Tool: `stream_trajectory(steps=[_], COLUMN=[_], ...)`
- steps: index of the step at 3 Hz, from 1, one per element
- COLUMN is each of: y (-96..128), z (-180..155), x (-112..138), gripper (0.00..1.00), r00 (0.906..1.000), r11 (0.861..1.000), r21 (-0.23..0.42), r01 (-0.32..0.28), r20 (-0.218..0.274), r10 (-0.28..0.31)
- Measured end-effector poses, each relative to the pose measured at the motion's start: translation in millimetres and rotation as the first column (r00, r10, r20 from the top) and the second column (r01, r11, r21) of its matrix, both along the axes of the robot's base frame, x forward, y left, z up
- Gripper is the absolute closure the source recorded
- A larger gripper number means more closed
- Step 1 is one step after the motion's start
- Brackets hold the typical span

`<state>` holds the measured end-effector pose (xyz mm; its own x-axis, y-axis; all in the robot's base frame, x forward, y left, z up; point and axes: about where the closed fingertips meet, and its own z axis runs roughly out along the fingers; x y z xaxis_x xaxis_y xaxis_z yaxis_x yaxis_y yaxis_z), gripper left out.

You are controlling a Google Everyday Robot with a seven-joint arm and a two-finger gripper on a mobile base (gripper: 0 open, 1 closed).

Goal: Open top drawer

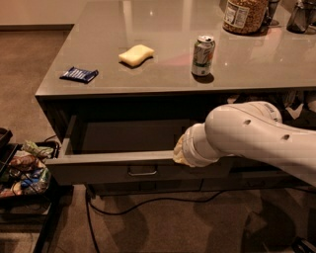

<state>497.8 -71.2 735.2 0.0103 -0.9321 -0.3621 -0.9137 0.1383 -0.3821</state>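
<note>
The top drawer [98, 170] stands pulled out from under the grey counter [163, 74], showing a shallow dark interior [128, 136]. A metal loop handle [142, 172] sits on the drawer's front. My white arm [252, 136] reaches in from the right, its wrist end at the drawer's upper front edge. The gripper [178, 152] is at that edge, mostly hidden behind the wrist.
On the counter lie a blue packet [79, 74], a yellow sponge [136, 54], a green can [203, 55] and a jar [246, 15]. A black tray of snack bags [22, 170] sits on the floor at left. A cable [148, 202] runs under the drawer.
</note>
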Motion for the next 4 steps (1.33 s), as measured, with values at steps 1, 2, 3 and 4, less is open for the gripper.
stream_trajectory(steps=[1, 2, 3, 4], y=[-3, -8, -12, -12], z=[1, 3, 4, -11], x=[16, 34, 41, 44], gripper=[1.0, 1.0, 1.0, 1.0], r00=[0.9997, 0.9985, 0.9971, 0.9952], r11=[1.0, 0.999, 0.998, 0.99], r21=[-0.005, 0.008, 0.041, 0.098], r01=[-0.016, -0.034, -0.053, -0.098], r20=[0.021, 0.044, 0.056, 0.011], r10=[0.016, 0.033, 0.051, 0.097])
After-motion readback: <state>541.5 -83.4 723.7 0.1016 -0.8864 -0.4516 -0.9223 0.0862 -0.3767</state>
